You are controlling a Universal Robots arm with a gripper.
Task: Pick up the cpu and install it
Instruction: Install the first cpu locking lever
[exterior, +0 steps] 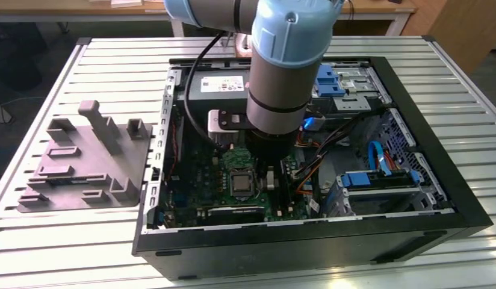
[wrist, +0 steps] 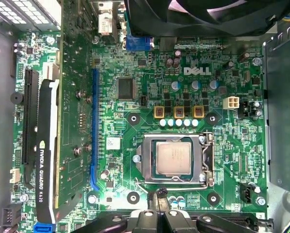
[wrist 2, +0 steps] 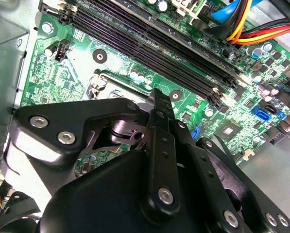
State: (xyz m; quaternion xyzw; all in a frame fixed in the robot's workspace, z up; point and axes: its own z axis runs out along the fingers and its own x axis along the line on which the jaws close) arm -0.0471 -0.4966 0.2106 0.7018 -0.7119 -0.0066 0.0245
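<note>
Claw (wrist: pixel 160 206) above socket (wrist: pixel 208 162) holding cpu (wrist: pixel 173 158)

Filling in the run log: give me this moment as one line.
cpu: seated in socket | hand: empty, above motherboard beside socket | grey tray: outside case

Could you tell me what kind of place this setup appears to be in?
Probably a robotics lab or test workshop. An open computer case lies on a slatted aluminium table, a grey moulded tray sits beside it, and the cpu rests in the motherboard socket.
</note>
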